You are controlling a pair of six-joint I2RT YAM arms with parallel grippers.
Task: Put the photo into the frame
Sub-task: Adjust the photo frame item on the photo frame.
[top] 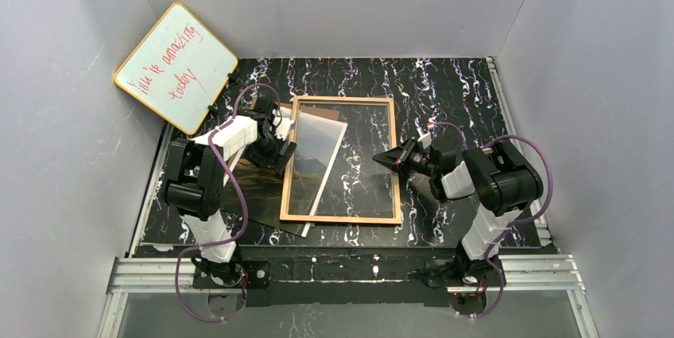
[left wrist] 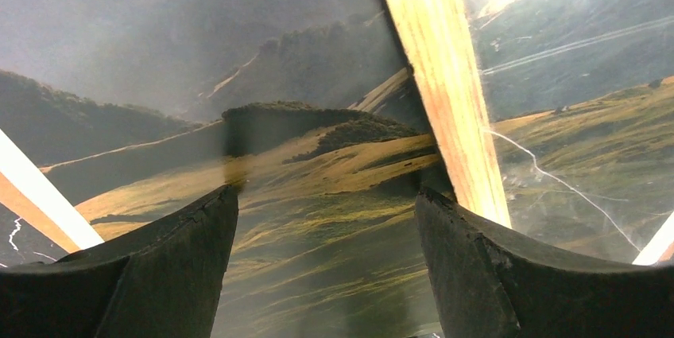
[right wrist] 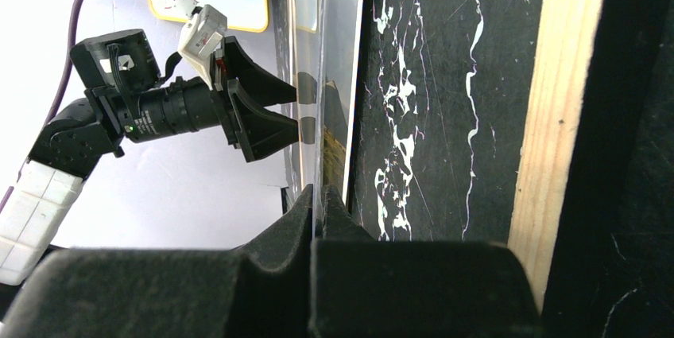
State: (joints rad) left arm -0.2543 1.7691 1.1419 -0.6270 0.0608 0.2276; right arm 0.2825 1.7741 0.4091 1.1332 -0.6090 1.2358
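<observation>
Both arms are bolted at the near edge: left arm (top: 211, 171) and right arm (top: 493, 187). In the overhead view they reach over a black, white-veined marbled tabletop (top: 445, 83). The large thin rectangular frame (top: 395, 159) lies flat near the centre, with its light wood-coloured back up and its pane clear. The large paper photo of a misty mountain landscape (top: 314, 163) lies askew along the frame's left side, overlapping it. Which of the two lies uppermost cannot be settled from this view. The left gripper (top: 286, 147) hangs by the frame's left rail with its jaws spread. The right gripper (top: 377, 159) points at the frame from the right, tips pressed together. A yellow-edged whiteboard with red writing (top: 176, 67) leans in the far left corner.

Left wrist view: the dark fingers (left wrist: 183, 266) stand wide apart above the print and grip nothing. A wooden frame rail crosses the landscape, which shows on both sides of it.

Right wrist view: the fingertips are closed, and a thin sheet edge runs straight away from them. Whether it is pinched cannot be told. The opposite gripper stands open beyond it.
</observation>
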